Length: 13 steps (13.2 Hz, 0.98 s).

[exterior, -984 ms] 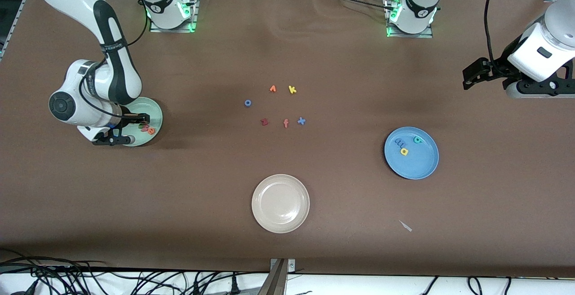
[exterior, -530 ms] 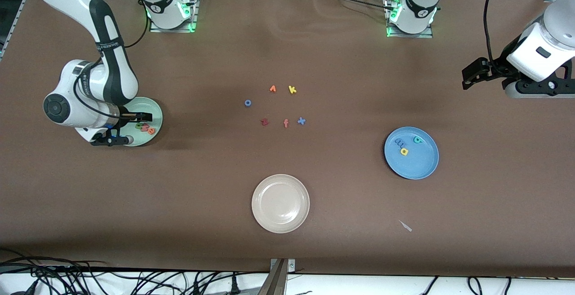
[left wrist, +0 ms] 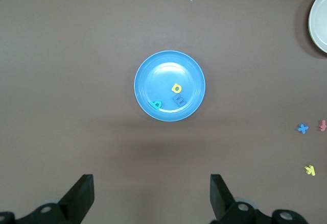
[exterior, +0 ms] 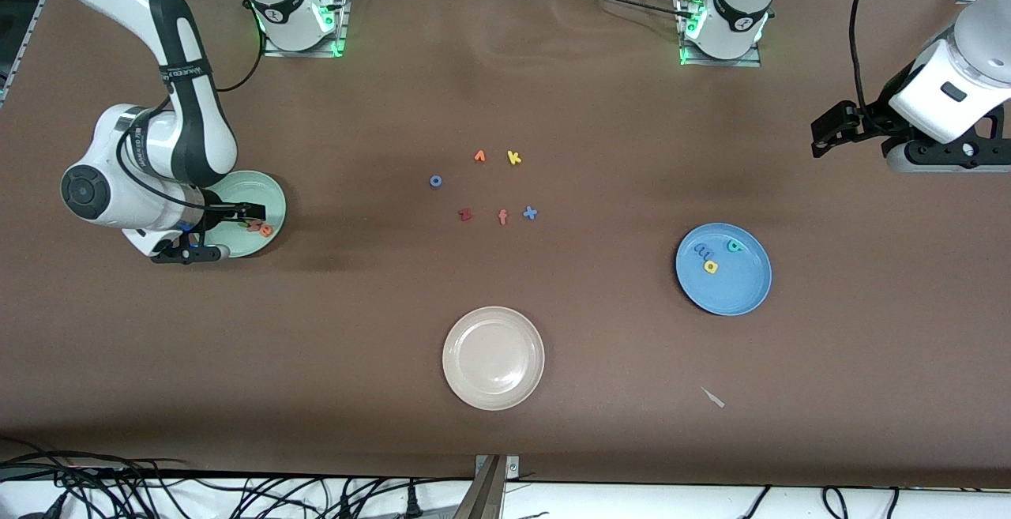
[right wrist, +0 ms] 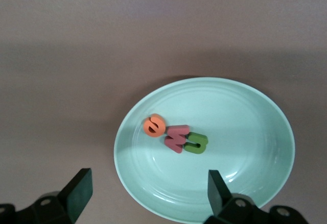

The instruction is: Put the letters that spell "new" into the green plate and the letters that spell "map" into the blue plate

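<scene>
Both words are sorted onto their plates.
The n, e, w letters (right wrist: 176,136) are seen in the green plate (right wrist: 255,112), under the spread right gripper (right wrist: 145,193); m, a, p (left wrist: 171,97) lie in the blue plate (left wrist: 153,71), with the spread left gripper (left wrist: 150,196) held above the table near it.

The brown table (exterior: 600,393) carries the green plate (exterior: 272,191); the blue plate (exterior: 734,294); a beige plate (exterior: 494,357); loose letters (exterior: 502,216).

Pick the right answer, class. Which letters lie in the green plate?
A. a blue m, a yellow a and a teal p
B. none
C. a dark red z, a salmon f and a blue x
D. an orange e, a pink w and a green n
D: the right wrist view shows the orange e, pink w and green n lying together in the green plate.
</scene>
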Motion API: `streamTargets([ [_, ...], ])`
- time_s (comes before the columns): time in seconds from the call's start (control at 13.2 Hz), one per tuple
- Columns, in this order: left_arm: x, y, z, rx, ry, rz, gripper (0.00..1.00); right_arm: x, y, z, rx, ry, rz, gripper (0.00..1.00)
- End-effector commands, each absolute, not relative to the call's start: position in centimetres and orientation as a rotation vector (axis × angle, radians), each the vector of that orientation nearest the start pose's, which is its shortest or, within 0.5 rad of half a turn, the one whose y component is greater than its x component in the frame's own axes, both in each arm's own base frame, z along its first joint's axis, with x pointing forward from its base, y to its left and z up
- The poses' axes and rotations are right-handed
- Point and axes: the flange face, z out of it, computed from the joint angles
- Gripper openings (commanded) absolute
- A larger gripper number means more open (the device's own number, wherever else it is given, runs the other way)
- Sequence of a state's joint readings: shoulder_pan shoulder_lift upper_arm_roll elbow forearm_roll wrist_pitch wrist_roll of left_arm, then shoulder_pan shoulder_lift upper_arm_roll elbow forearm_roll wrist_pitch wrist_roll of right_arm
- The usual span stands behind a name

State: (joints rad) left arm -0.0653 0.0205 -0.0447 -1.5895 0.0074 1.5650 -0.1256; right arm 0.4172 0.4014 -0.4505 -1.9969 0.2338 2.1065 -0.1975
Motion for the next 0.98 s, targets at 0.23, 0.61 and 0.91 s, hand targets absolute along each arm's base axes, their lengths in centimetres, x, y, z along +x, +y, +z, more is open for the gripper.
streamTargets([
  [0.23, 55.6, -6.3, 60.9, -3.124, 0.002, 0.074, 1.00, 58.3, 2.5, 27.0, -3.075, -0.018, 0.348, 1.00],
  [0.61, 55.6, -6.3, 60.9, -3.124, 0.002, 0.074, 1.00, 58.4, 3.8, 27.2, -3.083, 0.012, 0.345, 1.00],
  [0.91, 55.6, -6.3, 60.9, -3.124, 0.002, 0.074, 1.00, 58.4, 5.5, 27.5, -3.087, 0.016, 0.345, 1.00],
])
